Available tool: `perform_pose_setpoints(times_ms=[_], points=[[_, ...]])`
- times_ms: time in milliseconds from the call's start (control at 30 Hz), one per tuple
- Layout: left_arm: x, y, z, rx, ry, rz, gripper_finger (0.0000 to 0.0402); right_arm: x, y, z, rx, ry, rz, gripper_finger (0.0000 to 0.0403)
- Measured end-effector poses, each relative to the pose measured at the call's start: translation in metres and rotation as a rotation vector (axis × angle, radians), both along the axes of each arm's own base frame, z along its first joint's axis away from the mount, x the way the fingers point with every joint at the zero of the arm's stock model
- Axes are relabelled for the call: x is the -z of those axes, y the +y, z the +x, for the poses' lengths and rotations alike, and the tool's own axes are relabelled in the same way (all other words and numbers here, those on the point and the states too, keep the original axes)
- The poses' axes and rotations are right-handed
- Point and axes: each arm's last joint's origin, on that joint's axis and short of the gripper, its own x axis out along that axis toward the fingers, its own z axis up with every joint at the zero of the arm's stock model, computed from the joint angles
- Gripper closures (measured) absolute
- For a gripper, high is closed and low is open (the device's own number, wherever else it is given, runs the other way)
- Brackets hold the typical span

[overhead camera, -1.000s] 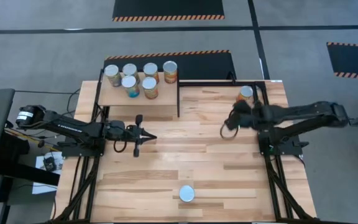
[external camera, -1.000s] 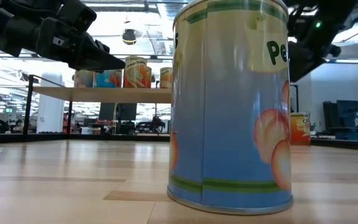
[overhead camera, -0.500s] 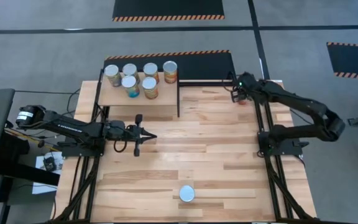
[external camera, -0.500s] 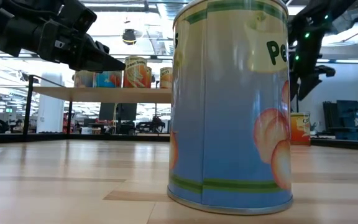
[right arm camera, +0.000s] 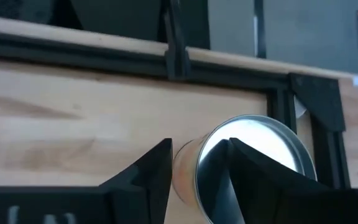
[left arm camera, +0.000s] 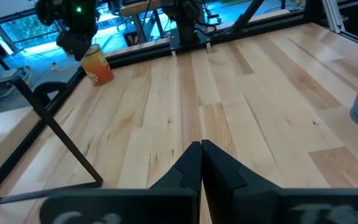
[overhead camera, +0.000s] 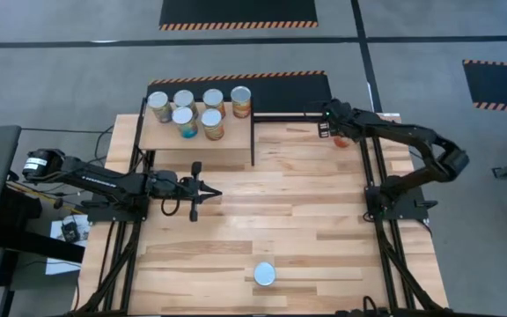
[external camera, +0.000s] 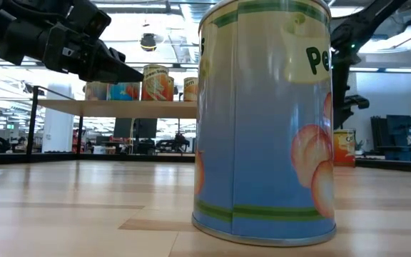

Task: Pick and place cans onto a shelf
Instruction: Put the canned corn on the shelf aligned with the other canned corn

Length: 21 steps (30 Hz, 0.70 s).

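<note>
Since a second ago my right gripper [overhead camera: 327,129] has swung over the orange can [left arm camera: 96,65] right of the shelf [overhead camera: 196,132] — fingers spread. I should centre, descend squarely — then close. Left gripper [overhead camera: 209,194] pressed together.

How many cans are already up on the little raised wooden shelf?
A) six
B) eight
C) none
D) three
A: the view from above shows six cans clustered on the shelf, while one orange can and one blue can stand on the tabletop.
</note>
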Motion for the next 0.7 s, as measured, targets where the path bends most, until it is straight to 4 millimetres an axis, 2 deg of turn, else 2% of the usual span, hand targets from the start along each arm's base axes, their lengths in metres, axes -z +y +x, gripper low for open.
perform_pose_setpoints(times_ms=[200, 533, 700], points=[[0.000, 0.000, 0.000, -0.001, 0.004, 0.000, 0.0401, 0.008, -0.003, 0.006, -0.014, 0.060, -0.021, 0.0253], [0.002, 0.000, 0.000, -0.003, 0.019, -0.004, 0.0401, 0.005, 0.004, 0.013, -0.086, 0.062, -0.013, 0.0390], [0.002, 0.001, 0.000, -0.047, 0.017, -0.008, 0.0401, -0.008, 0.024, 0.019, -0.233, -0.011, 0.016, 0.0385]])
